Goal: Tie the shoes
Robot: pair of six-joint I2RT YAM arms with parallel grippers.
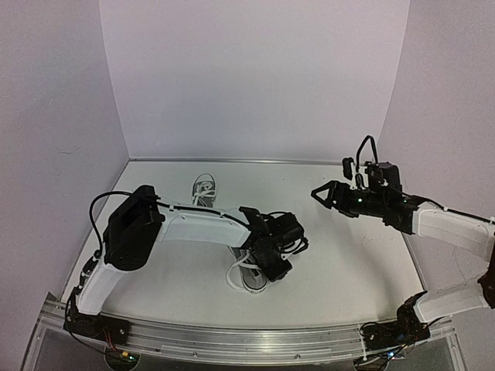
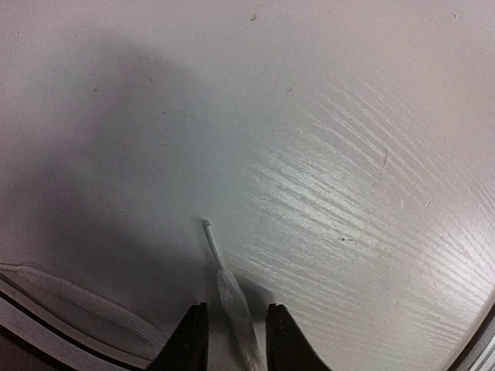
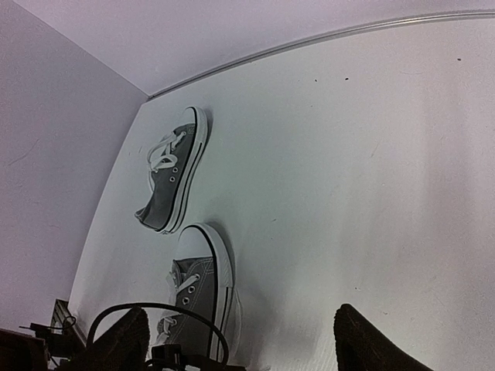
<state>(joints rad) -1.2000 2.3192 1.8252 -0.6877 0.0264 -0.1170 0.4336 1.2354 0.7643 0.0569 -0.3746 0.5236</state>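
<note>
**Status: left claw at lace of near shoe, right claw raised and released**

1. Left gripper [image 2: 237,321]: positioned low over the white wood-grain table top [image 2: 356,193], at the near centre of the scene. The jaws stand a narrow gap apart. A flat white lace end [image 2: 232,297] runs between them and out onto the table, ending in a thin stiff tip [image 2: 207,226]. A dark gap shows on each side of the lace at the fingertips [image 2: 193,340]. Whether the lace is grasped further back cannot be told.

2. Right gripper [image 1: 321,193]: held above the table at the right side, well apart from both shoes and pointing left. It is released: in the wrist view its two fingers [image 3: 116,344] sit far apart with nothing between them. A black cable [image 3: 158,309] arcs across the bottom of that view.

3. Near grey canvas sneaker with white sole and toe cap [image 1: 252,278]: at the near centre, directly under the left wrist, which hides most of it from above. Loose white lace loops [image 1: 233,272] lie on the table just left of it.

4. Far grey canvas sneaker of the same kind [image 1: 203,188]: left of centre, near the far wall, well apart from the first. Its white laces [image 3: 160,151] lie loose over the upper.
</note>
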